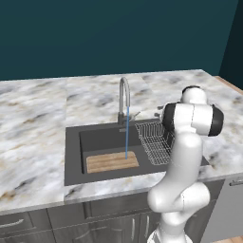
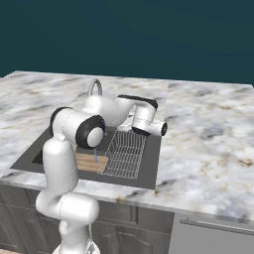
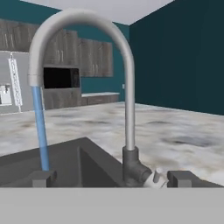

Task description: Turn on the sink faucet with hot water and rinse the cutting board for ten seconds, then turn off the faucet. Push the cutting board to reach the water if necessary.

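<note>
The sink faucet (image 1: 124,97) arches over the dark sink (image 1: 72,156), and a thin blue stream of water (image 1: 127,135) falls from its spout. The stream lands on the right part of the cutting board (image 1: 112,162), which lies flat at the front of the basin. In the hand view my gripper (image 3: 113,179) is open and empty. Its fingertips (image 3: 41,178) stand wide apart, level with the faucet's dark base (image 3: 131,168). The small lever handle (image 3: 153,177) shows between the tips, just right of the base. I cannot tell whether a finger touches it. From the right, my hand (image 2: 149,121) reaches over the sink's back rim.
A wire dish rack (image 1: 154,140) fills the right side of the basin beside the board. Marble counter (image 1: 33,137) surrounds the sink, with a teal wall behind. My own elbow (image 1: 192,118) hangs over the sink's right edge and hides part of the rack.
</note>
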{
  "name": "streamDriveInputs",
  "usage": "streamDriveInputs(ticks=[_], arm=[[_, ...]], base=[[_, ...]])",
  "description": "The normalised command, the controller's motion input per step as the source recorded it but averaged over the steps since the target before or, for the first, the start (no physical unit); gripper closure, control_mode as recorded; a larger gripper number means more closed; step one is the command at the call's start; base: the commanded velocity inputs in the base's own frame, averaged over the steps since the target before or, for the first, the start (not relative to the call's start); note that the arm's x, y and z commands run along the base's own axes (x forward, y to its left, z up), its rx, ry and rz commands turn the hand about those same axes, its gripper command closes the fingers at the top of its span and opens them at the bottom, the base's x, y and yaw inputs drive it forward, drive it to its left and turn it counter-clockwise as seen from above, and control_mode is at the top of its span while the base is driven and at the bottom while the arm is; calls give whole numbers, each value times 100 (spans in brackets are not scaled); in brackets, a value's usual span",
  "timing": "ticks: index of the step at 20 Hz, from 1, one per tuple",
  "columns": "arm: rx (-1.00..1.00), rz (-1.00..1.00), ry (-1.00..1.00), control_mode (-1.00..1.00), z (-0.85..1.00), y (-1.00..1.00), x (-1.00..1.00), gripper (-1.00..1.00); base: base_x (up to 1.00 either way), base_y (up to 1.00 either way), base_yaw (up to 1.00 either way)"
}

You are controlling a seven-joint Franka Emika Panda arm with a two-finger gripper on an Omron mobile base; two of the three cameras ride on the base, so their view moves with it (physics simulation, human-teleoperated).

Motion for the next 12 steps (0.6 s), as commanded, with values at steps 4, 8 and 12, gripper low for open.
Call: streamDriveInputs(ticks=[4,8,12], arm=[[0,3,-10,-100,-16,14,8,-100],[0,10,-12,-100,-14,13,0,-100],[0,9,-6,-100,-9,9,2,-100]], base=[[0,0,0],[0,0,0],[0,0,0]])
